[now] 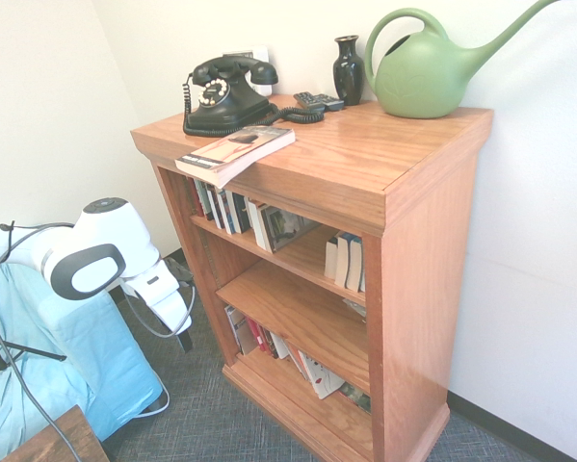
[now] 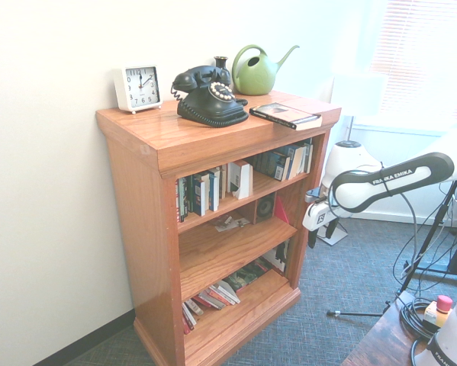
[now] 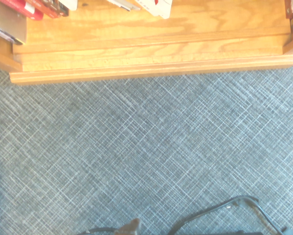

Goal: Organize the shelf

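Note:
The shelf (image 1: 432,241) is an orange-brown bookcase against the white wall, also seen in the second exterior view (image 2: 136,229). A paperback book (image 1: 235,152) lies flat on its top and overhangs the front edge. Upright books (image 1: 235,207) fill the upper level, and more books (image 1: 288,351) lean and lie on the bottom level. My gripper (image 1: 184,337) hangs low in front of the shelf, pointing down at the carpet, open and holding nothing. It shows beside the shelf's right end in the second exterior view (image 2: 313,238). The wrist view shows the plinth (image 3: 151,63) and grey carpet.
On the top stand a black rotary phone (image 1: 225,96), a black vase (image 1: 348,69), a remote (image 1: 317,100), a green watering can (image 1: 423,72) and a white clock (image 2: 137,88). A blue-covered object (image 1: 76,366) and a dark wooden corner piece (image 1: 52,438) sit near the arm.

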Motion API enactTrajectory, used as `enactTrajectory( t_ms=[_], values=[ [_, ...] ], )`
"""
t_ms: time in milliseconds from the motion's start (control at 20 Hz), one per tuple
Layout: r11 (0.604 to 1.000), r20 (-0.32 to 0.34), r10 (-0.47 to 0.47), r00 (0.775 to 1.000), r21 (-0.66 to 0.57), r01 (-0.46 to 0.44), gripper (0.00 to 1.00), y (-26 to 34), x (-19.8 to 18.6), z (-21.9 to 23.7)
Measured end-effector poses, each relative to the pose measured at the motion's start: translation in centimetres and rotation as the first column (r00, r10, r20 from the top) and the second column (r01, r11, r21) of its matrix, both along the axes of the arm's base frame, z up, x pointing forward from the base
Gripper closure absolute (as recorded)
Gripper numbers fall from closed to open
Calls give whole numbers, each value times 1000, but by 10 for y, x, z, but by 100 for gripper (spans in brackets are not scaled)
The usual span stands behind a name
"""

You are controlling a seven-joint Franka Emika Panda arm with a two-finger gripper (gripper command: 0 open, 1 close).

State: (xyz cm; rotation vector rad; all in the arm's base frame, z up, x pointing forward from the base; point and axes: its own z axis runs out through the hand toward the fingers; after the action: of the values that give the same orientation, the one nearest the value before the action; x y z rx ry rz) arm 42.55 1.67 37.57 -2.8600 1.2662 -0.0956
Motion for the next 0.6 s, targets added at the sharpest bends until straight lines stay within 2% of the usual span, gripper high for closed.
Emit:
enactTrajectory(
  t_ms=[200,350,450,600],
  values=[
    [999,10,19,1000,-47,-18,0,-2,3,4],
    [982,57,53,997,-186,-42,0,-6,9,26],
    [954,82,80,993,-296,-52,0,-7,14,53],
    [890,116,119,986,-452,-54,0,-9,23,104]
  ],
)
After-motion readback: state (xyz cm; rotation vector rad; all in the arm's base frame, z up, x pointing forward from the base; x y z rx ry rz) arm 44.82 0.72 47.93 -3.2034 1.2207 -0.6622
